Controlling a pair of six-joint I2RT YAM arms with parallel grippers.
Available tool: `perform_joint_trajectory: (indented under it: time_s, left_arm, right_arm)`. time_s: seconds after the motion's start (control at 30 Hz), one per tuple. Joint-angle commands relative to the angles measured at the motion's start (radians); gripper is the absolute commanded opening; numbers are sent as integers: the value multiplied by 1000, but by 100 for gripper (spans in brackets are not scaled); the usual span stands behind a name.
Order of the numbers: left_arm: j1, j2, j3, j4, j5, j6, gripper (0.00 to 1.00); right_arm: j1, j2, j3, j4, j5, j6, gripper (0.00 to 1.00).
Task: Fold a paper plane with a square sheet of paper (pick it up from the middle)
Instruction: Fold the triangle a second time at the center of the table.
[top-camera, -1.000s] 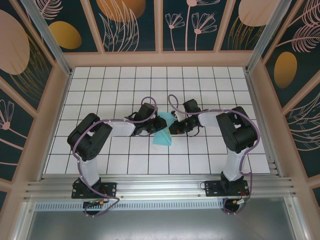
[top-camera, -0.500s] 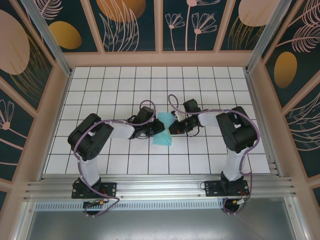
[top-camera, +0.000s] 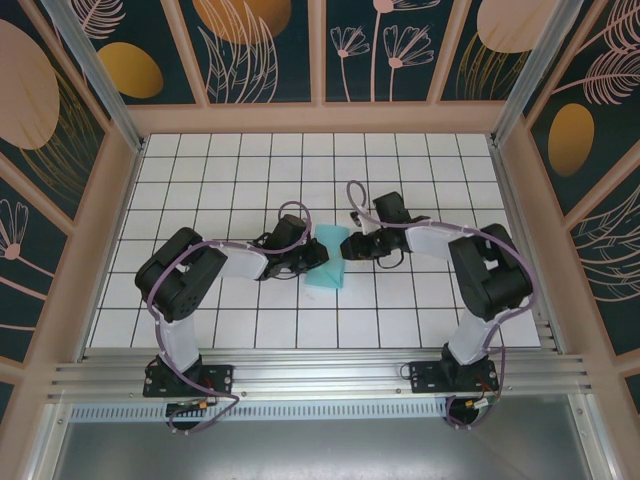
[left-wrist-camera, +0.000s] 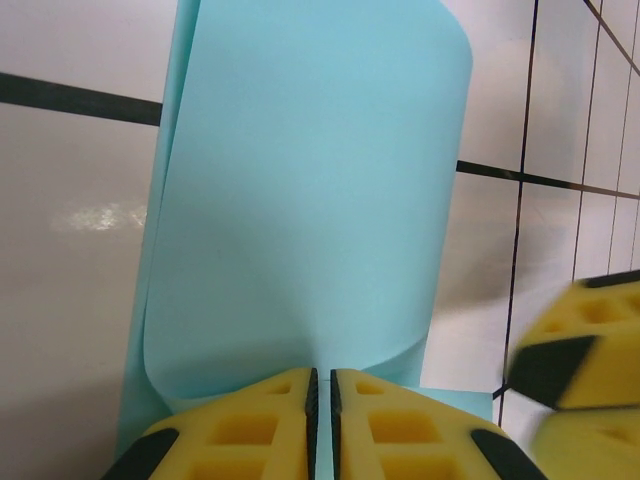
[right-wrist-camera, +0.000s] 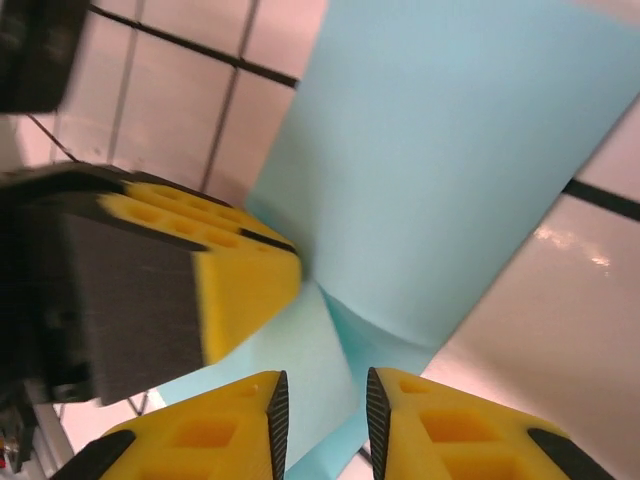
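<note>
White gridded surface is seen carrying the square sheet of paper at its middle, curled, with the left jaws slightly apart over it. The right jaws are held narrowly spread beside it. A crooked crease or a tear could be caused by uneven pulling.

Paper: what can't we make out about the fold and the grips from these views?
- Top view: the paper is too small to read any creases. The left tool and right tool cover its side edges.
- Left wrist view: the paper's near edge is cut off by the frame bottom and hidden behind the left tool's fingers. The right tool is blurred.
- Right wrist view: whether the right tool pinches the paper is unclear, as the frame bottom cuts off its fingers.
</note>
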Motion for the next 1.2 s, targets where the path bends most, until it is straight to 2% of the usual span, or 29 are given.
perform_joint_trajectory:
  time_s: [0.0, 0.07, 0.17, 0.37, 0.6, 1.17]
  left_arm:
    - [5, 39, -43, -97, -60, 27, 16]
    - [7, 39, -42, -98, -58, 28, 16]
    - [5, 35, -43, -99, -55, 29, 16]
    - [5, 35, -36, -102, -52, 34, 16]
    - [5, 33, -23, -115, -53, 40, 16]
    - [5, 24, -29, -121, -54, 46, 16]
  right_arm:
    - [1, -80, -48, 43, -24, 71, 31]
    - [16, -113, -82, 73, -58, 103, 29]
    - [53, -144, -115, 110, -111, 154, 20]
    - [125, -118, -123, 157, -93, 232, 10]
    - [138, -29, -103, 135, -100, 235, 8]
    - [143, 16, -105, 50, 10, 181, 10]
